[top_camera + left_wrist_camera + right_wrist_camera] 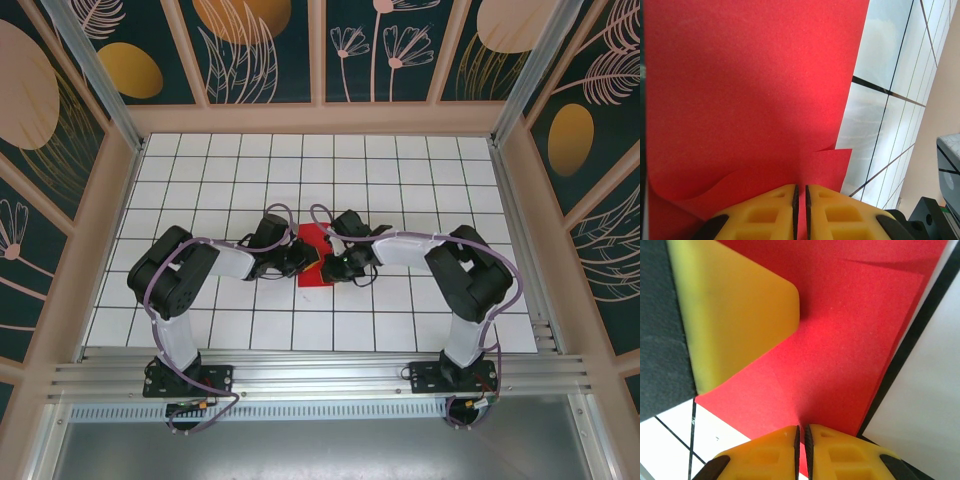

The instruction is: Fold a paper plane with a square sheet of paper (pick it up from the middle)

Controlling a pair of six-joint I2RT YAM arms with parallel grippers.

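Two grippers, both mine, meet at mid-table. My left gripper (800, 189) has its jaws drawn to a sliver, with the square sheet of paper (740, 90) loose at their tips. My right gripper (801, 429) is open just as slightly at the same sheet from the opposite side.

Just ahead of my left fingertips the red paper lifts and ripples, one edge curling up (a sign of how little it weighs and how readily it bends). The sheet lies between my two wrists on the white tiled table (400, 170), roughly at its centre, with part of it raised off the tiles.

My judgement: it is thin, limp and quick to crease or tear. A light pinch near its middle line, with both holds kept close together, suits it better than a grab at a corner. Pulling the two holds apart too hard could rip it.
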